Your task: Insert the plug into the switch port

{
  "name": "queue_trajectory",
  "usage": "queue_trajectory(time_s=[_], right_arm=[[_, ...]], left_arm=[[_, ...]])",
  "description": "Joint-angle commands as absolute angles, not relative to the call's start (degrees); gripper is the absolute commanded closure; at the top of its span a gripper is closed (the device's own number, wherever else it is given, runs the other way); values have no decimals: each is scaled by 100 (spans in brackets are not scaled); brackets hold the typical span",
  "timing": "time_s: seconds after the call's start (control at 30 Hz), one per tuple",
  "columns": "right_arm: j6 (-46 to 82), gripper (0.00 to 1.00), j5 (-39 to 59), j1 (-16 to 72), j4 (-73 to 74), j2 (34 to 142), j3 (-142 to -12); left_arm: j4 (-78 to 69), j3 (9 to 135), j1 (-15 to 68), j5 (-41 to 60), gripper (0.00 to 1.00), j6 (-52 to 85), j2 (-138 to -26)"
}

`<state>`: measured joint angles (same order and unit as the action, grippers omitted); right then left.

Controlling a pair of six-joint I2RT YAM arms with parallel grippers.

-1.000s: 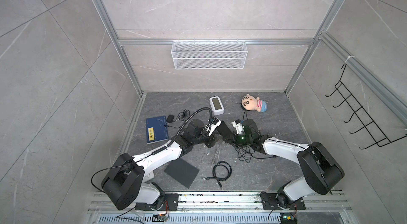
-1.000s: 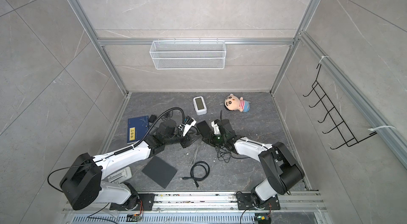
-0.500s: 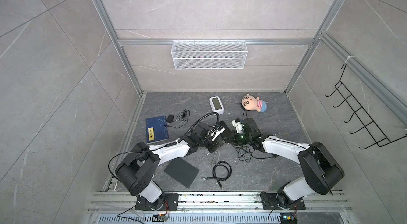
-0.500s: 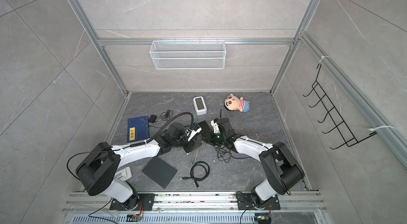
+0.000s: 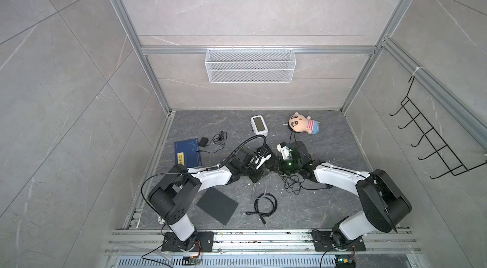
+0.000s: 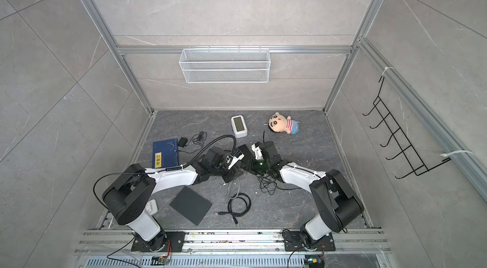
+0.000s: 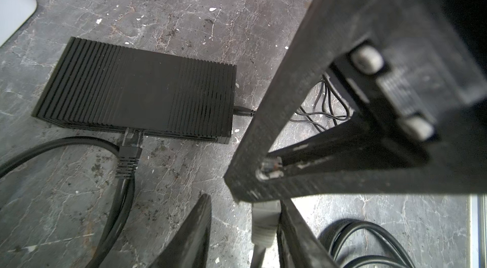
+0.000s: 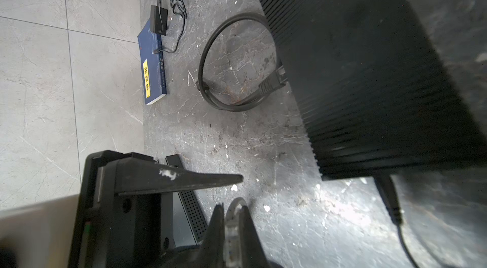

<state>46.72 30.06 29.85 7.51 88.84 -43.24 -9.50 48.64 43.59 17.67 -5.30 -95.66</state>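
The switch (image 7: 137,92) is a black ribbed box lying flat on the floor, also seen in the right wrist view (image 8: 363,69) and in both top views (image 5: 270,153). A black cable's plug (image 7: 130,145) sits in one of its side ports. My right gripper (image 8: 232,207) is shut on the clear plug (image 8: 232,229), a short way from the switch's corner. That plug's tip (image 7: 271,166) shows between the right gripper's fingers in the left wrist view. My left gripper (image 7: 245,208) is open around the plug's grey boot (image 7: 263,224), which lies against one finger with a wide gap to the other.
A blue book (image 5: 187,154) and small adapter (image 5: 203,142) lie left of the arms. A white device (image 5: 259,125) and doll (image 5: 303,124) sit behind. A black pad (image 5: 217,206), coiled black cable (image 5: 264,204) and thin wire tangle (image 5: 292,185) lie in front.
The left arm has folded in and its gripper has dropped toward the front, close beside the right gripper, with its jaws a little narrower. The right arm has stayed put.
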Motion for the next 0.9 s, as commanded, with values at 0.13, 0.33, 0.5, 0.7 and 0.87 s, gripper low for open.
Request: queue_trajectory(time_s=[0.13,0.33,0.5,0.7,0.87], right_arm=[[4545,90,2885,2962,722,8772,-4562],[4521,89,2842,2960,650,8788,-4623],[4366,73,2683,2931,416,8729,-4590],[4245,65,2782,2826,344,8570,-4498],[4305,66,3088,2858,623,8862,-4465]], left_arm=[[-866,4929,4381,1844,68,-698,-9703],[-881,4854,4368,1881,90,-712,-9672],[-989,4700,4359,1849,95,-807,-9539],[-1038,4557,4338,1906,95,-900,-9370],[-1116,4612,4326,1928,95,-858,-9427]])
